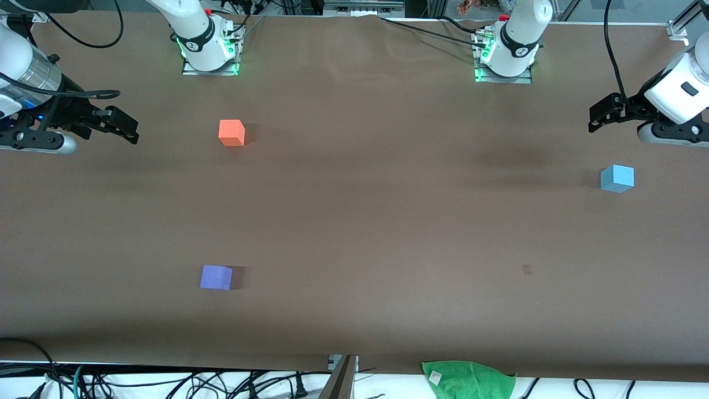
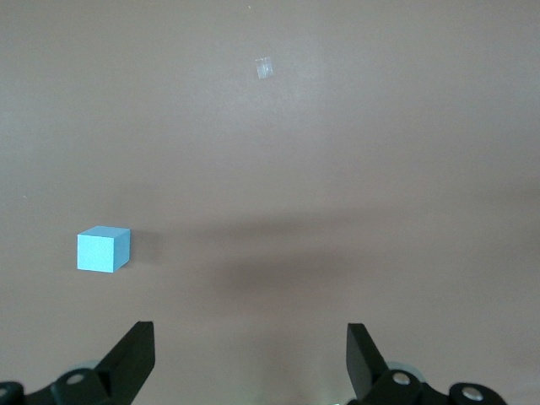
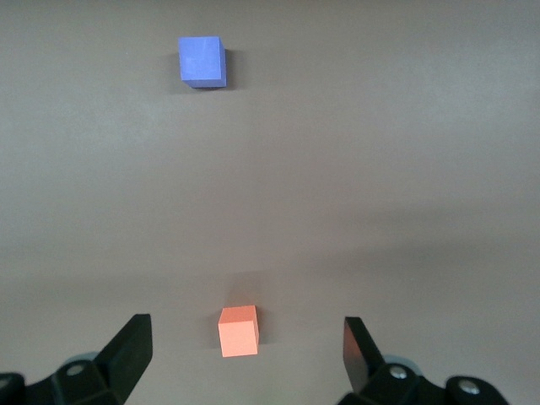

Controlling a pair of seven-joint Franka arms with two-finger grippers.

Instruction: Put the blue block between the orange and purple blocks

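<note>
My left hand (image 2: 249,354) hovers empty with fingers wide apart, the blue block (image 1: 617,178) on the table (image 1: 376,210) just ahead and off to one side. I should centre over it, square my fingers to its flat faces, then descend. My right hand (image 1: 133,128) waits open near the orange block (image 1: 231,132). I count three cubes: one blue, one orange, one purple block (image 1: 216,277).
</note>
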